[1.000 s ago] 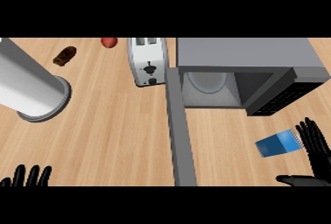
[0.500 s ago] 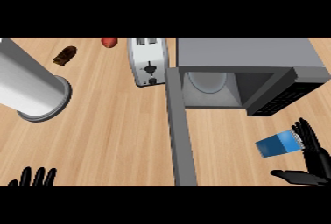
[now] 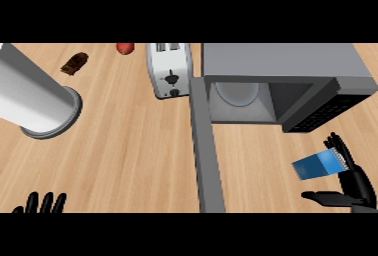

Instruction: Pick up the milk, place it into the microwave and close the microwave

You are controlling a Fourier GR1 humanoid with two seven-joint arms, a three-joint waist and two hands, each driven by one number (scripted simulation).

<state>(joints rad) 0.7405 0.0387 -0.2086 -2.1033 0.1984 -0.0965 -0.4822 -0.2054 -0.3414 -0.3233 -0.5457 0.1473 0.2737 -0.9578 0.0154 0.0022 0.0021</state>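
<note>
Head view: milk (image 3: pixel 317 165) sits just beside right robot hand (image 3: pixel 356 186).

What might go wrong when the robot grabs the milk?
The right robot hand is open beside the milk, not curled round it, so a nudge might tip it over. On the way in, the milk might bump the microwave or its open door.

A kitchen: wooden counter (image 3: pixel 133 150) with a toaster (image 3: pixel 170 70) and an open microwave (image 3: pixel 280 85).
</note>
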